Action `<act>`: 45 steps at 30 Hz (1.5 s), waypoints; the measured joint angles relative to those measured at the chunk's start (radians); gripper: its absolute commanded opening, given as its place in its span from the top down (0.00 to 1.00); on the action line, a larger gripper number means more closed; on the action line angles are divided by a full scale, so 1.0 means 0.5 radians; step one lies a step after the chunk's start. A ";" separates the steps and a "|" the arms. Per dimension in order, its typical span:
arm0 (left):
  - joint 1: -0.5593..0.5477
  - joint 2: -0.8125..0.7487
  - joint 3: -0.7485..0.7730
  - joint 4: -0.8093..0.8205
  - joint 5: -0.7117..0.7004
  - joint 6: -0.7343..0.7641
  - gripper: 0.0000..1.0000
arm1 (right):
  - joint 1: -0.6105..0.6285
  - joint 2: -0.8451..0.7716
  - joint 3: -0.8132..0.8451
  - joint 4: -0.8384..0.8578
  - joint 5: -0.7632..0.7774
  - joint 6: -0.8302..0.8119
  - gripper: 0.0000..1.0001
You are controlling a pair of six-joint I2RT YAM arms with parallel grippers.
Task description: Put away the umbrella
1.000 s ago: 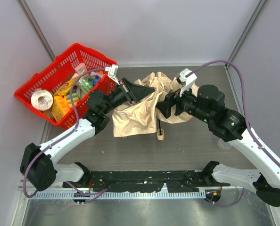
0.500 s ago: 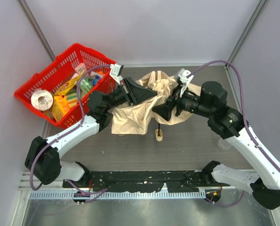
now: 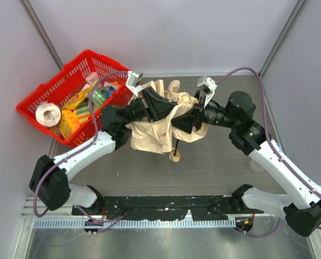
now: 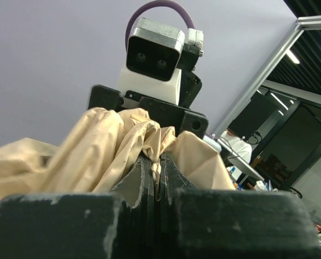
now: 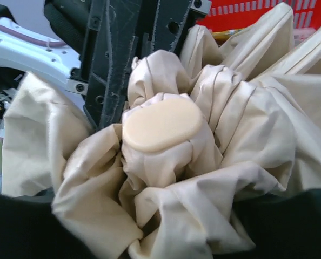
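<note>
Nearest you, at the bottom of the overhead view, both arms are rising from the black mounting rail point(image 3: 166, 205) at the edge of the grey-brown table point(image 3: 220, 162).

Just beyond it, a little below the middle of the frame, the umbrella's small tan handle point(image 3: 174, 157) is hanging at the end of its thin black shaft point(image 3: 178, 145). You cannot tell whether it is touching the table.

Above the handle, the beige fabric folding umbrella point(image 3: 149, 135) is bunching in loose folds at the centre of the frame, between your two grippers and outside the basket.

Your left gripper point(image 3: 174, 102) is reaching in from the left. In its wrist view its jaws point(image 4: 159, 162) are pressing fully together, pinching a fold of the beige fabric.

Your right gripper point(image 3: 183, 123) is coming in from the right and facing the left one. In its wrist view a gathered knot of fabric topped by a round tan cap point(image 5: 161, 123) is filling the middle. The dark fingers are sitting wide apart at the lower corners with cloth between them. You cannot tell whether they are gripping that cloth or only standing around it.

Farther back, in the upper left of the overhead view, the red plastic mesh basket point(image 3: 87, 53) is sitting just beside the umbrella. It is holding a white paper roll point(image 3: 48, 114) and colourful packets point(image 3: 77, 110).
</note>
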 measured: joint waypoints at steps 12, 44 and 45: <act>-0.061 -0.010 0.054 0.011 0.085 0.050 0.50 | -0.014 -0.130 -0.301 0.637 -0.279 0.433 0.99; 0.111 -0.612 0.520 -2.939 -0.506 1.596 0.00 | 0.014 -0.549 0.101 -1.144 1.170 -0.256 0.99; 0.111 -0.611 0.497 -2.949 -0.472 1.606 0.00 | 0.014 -0.556 0.114 -1.156 1.151 -0.263 0.99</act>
